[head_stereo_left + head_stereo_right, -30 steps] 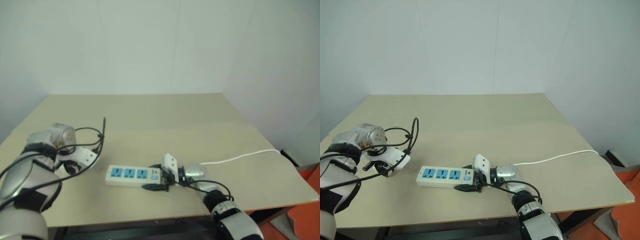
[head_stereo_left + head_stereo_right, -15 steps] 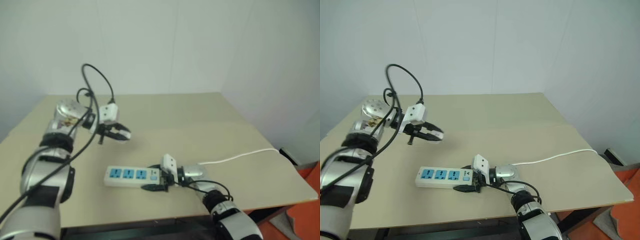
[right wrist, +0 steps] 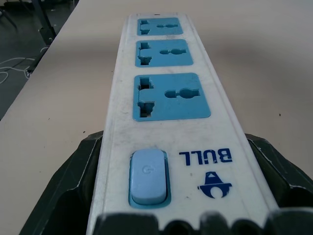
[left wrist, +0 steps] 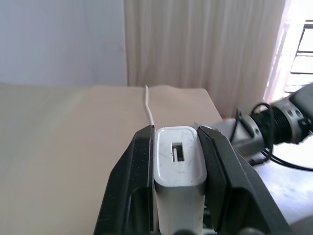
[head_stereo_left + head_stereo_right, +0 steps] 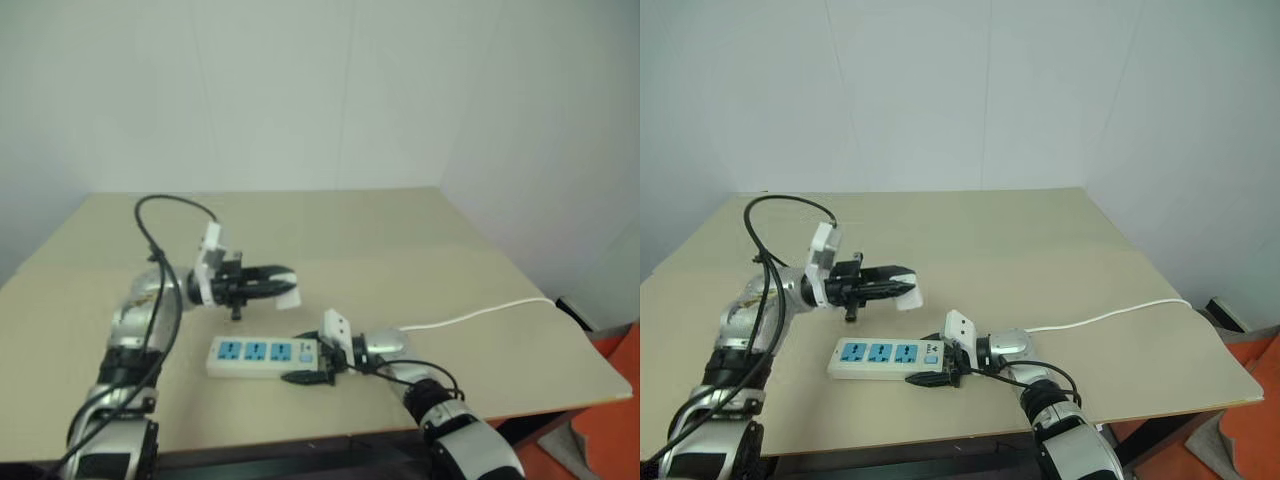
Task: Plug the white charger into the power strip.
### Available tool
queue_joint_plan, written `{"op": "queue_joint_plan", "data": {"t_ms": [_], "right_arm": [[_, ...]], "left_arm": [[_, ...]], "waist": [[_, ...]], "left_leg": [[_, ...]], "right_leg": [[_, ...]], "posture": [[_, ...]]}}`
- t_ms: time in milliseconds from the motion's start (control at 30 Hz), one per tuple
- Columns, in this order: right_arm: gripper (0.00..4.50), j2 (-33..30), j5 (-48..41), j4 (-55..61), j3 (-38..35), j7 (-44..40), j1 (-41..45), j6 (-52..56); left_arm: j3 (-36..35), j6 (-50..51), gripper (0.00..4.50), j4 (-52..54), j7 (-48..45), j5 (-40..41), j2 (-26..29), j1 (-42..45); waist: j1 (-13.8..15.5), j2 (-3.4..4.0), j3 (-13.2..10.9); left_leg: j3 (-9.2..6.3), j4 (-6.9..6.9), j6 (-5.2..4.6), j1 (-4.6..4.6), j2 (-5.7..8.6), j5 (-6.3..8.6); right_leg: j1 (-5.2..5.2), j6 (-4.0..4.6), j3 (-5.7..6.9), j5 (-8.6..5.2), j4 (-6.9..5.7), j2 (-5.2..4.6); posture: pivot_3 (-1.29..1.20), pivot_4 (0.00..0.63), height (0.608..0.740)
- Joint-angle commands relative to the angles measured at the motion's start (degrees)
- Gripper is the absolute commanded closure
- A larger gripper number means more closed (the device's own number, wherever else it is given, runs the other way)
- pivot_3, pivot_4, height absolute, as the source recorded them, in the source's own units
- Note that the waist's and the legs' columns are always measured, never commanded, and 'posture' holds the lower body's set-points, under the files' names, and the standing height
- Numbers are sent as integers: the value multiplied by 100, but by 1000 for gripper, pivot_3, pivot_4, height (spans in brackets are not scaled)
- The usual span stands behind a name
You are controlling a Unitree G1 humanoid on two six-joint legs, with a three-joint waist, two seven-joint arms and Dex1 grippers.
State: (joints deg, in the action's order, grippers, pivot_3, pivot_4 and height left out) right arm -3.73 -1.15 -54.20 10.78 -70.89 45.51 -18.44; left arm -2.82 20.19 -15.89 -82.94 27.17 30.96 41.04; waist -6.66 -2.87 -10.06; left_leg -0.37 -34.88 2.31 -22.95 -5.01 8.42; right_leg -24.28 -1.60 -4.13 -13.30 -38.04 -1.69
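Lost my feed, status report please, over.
Left gripper shut on white charger, above the power strip. Right gripper clamps strip's switch end. All three sockets free.

I see bare tabletop [image 5: 970, 225] all round; only the right tool [image 5: 940, 365] crowds the power strip's [image 5: 880, 357] switch end.

Soft, even light; left eye view hazy; window [image 4: 298, 54] glare in left wrist view
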Motion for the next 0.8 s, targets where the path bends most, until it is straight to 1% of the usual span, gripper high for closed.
{"op": "queue_joint_plan", "data": {"t_ms": [33, 233, 400, 633, 800], "right_arm": [[1066, 91, 49, -137, 131, -95, -42, 39], [1066, 114, 56, -153, 135, -78, -25, 27], [1066, 107, 65, -158, 135, -64, -28, 18], [1066, 97, 87, -140, 156, -73, -48, 17], [1066, 40, 205, -181, 251, -130, -16, -5]], "left_arm": [[244, -100, 3487, 275, -100, -82, 71, -84], [540, -258, 3487, 134, -244, -180, 33, -119], [770, -600, 3487, -17, -579, -372, 115, -160], [778, -819, 3487, -286, -763, -488, 236, -149], [679, -838, 3487, -402, -797, -424, 302, -71]], "waist": [[-3, 0, 0], [-12, 0, 0], [-14, 0, 0], [-15, 0, 0], [-13, 0, 0]], "left_leg": [[0, 1, 0, 1, 0, 0], [0, 3, 0, 1, 0, 0], [0, 4, 0, 1, 0, 0], [0, 4, 0, 1, 0, 0], [0, 4, 0, 1, 0, 0]], "right_leg": [[0, 0, 0, 0, 0, 0], [0, 1, -1, -1, 0, 0], [0, 2, -1, -1, 1, 0], [-1, 3, -1, -2, 1, 0], [-1, 4, -1, -2, 2, 0]], "posture": [[0, 150, 740], [0, 150, 740], [0, 150, 740], [0, 150, 740], [0, 150, 740]]}}
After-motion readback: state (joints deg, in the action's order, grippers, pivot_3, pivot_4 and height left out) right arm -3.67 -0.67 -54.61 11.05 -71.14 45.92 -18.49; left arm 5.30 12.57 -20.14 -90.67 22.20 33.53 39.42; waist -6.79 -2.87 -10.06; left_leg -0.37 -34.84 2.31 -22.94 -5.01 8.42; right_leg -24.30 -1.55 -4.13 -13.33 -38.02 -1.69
